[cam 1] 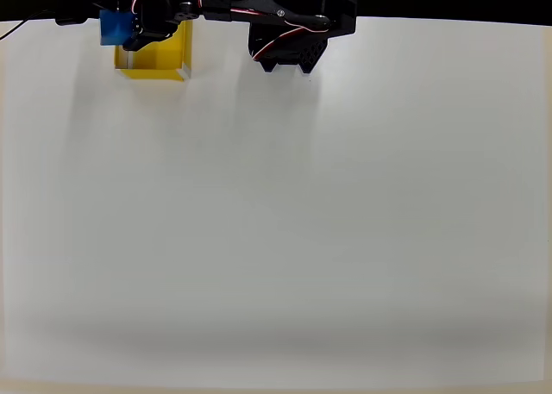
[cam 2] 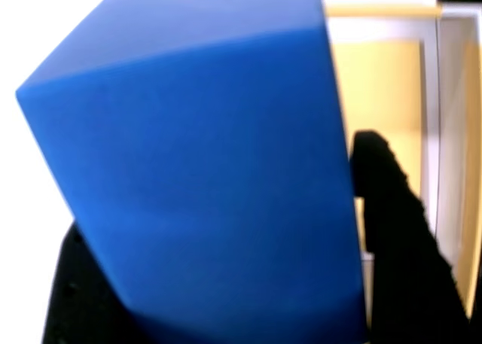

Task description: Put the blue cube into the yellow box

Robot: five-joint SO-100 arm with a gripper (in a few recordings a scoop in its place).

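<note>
The blue cube (cam 1: 112, 27) hangs at the top left of the overhead view, held in my black gripper (cam 1: 129, 30), which is shut on it. It sits over the left edge of the yellow box (cam 1: 159, 56), whose front wall and right side show below the arm. In the wrist view the blue cube (cam 2: 203, 178) looms large and tilted between the dark fingers (cam 2: 399, 238). Behind it to the right I see the yellow box (cam 2: 380, 80) with its pale rim and yellow floor.
The arm's black base (cam 1: 289, 23) with red and white wires stands at the top centre. The white table (cam 1: 285, 230) stretches wide below and to the right. A dark strip runs along the far edge.
</note>
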